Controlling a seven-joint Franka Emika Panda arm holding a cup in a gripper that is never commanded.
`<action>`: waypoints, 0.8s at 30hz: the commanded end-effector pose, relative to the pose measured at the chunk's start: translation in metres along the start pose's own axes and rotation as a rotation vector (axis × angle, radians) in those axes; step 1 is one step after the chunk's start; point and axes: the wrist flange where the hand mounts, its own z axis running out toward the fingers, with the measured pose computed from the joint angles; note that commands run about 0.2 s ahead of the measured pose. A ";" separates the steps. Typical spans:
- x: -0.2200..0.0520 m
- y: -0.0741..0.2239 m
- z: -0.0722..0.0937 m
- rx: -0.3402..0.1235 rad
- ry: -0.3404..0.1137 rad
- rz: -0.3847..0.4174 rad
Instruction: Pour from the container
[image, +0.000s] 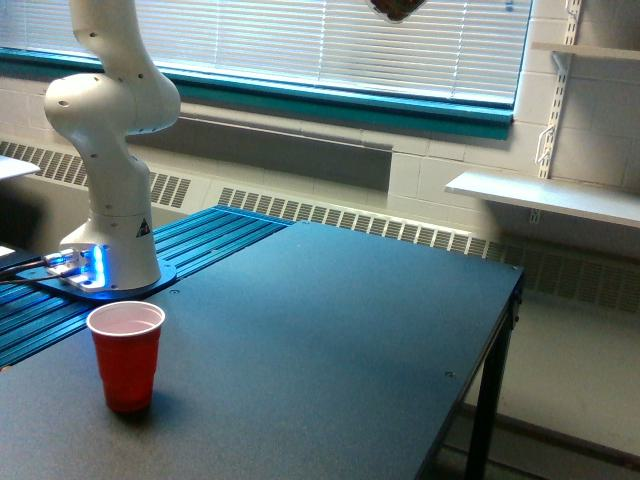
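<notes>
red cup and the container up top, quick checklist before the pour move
1. Red cup upright on the table: ok.
2. Cup mouth open and unobstructed: ok.
3. Container above the cup: not ok; it sits at the frame's top edge, well toward the exterior view's right of the cup.
4. Claw's grip on the container: cannot tell, cropped out of view.
5. Container's fill and tilt: cannot tell, only a dark sliver shows.
6. Table around the cup free of obstacles: ok.

White arm (112, 150) upright, upper links off-frame
</notes>
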 end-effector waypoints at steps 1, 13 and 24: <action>0.017 0.017 0.000 -0.026 0.034 0.031; 0.015 0.033 0.000 -0.044 0.054 0.044; 0.004 0.070 0.001 -0.097 0.081 0.061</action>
